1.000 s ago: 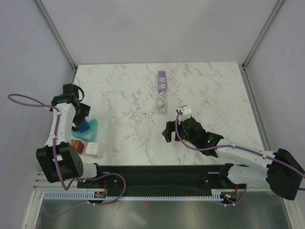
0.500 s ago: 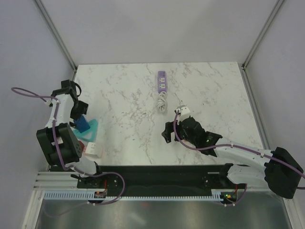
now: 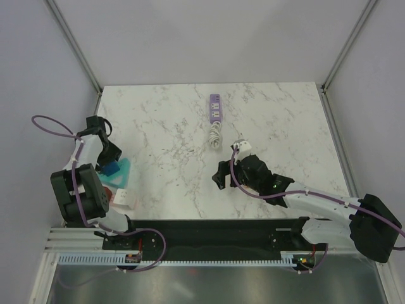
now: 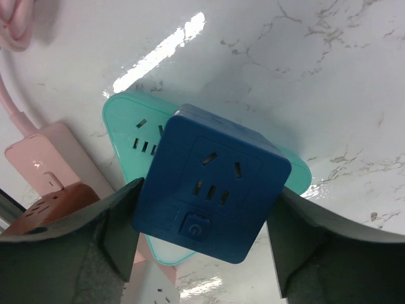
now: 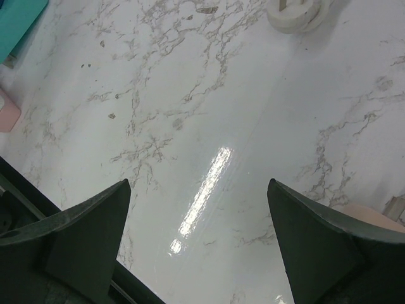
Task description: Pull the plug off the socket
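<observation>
The lilac socket strip (image 3: 216, 107) lies at the back centre with its coiled white cord (image 3: 216, 135) at the near end; nothing is plugged into it. The cord coil also shows in the right wrist view (image 5: 297, 12). A beige corner of something (image 5: 373, 216) shows in the right wrist view. My right gripper (image 3: 220, 177) (image 5: 196, 253) is open and empty over bare marble. My left gripper (image 3: 112, 158) (image 4: 205, 253) is open, its fingers flanking a blue cube adapter (image 4: 212, 183).
The blue cube (image 3: 112, 168) sits on a teal triangular socket (image 4: 126, 120) at the left edge. A pink strip (image 4: 57, 152) with an orange block (image 4: 54, 206) and a white block (image 3: 124, 197) lie beside it. The black base rail (image 3: 209, 231) runs along the near edge.
My left arm has moved down, its gripper staying over the blue cube. My right arm has barely shifted.
</observation>
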`<state>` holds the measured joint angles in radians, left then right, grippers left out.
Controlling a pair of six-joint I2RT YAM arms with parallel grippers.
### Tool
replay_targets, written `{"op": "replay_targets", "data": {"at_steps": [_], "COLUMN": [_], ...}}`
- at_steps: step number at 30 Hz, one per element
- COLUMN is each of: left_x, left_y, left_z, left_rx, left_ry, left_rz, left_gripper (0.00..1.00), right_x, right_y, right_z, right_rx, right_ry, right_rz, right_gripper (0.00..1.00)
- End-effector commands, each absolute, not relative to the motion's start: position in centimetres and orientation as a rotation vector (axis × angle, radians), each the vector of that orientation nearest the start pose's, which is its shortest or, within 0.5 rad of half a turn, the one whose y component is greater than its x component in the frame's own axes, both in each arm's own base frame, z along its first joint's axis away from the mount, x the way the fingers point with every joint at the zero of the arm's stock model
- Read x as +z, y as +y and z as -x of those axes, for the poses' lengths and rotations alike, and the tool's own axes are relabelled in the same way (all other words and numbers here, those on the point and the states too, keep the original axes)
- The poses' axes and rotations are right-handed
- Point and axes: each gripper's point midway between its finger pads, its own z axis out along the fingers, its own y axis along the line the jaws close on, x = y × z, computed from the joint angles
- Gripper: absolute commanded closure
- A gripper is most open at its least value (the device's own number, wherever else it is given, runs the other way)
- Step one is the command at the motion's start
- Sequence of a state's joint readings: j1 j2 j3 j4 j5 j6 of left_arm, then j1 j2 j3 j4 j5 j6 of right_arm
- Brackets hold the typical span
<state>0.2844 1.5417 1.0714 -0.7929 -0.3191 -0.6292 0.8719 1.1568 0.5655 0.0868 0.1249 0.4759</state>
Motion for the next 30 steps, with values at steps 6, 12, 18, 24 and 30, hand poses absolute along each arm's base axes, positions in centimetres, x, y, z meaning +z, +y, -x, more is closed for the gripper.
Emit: {"op": "replay_targets", "data": {"at_steps": [6,12,18,24,30], "left_x": [9.0,9.4,9.8,10.5,11.6], "left_y": [10.3,5.9,-0.2,-3.8,-6.3], "left_z": [-30.5,-31.4,-31.9,-31.5,-31.9], "left_rx": [0.222,0.170,0.032,-0.100,-0.215], "left_ry": [2.392,2.446,2.507,2.486,2.454], "left_rz": [1.076,0.826,0.507,0.317,0.249], "left_gripper": [0.44,0.62,0.98,0.98,0.98], "right_x": [13.8,13.6,13.1,12.2,11.3], "right_y": [27.5,30.2,33.8,37.5,41.6], "right_z": [-23.4,-22.8,-22.9,-23.4,-24.3], "right_rx": [0.740,0.883,1.046,1.202,1.355], "right_ry": [2.096,2.150,2.193,2.220,2.218], "right_rz": [0.275,0.264,0.241,0.216,0.171], "right_gripper": [0.03,0.03,0.05,0.08,0.12]}}
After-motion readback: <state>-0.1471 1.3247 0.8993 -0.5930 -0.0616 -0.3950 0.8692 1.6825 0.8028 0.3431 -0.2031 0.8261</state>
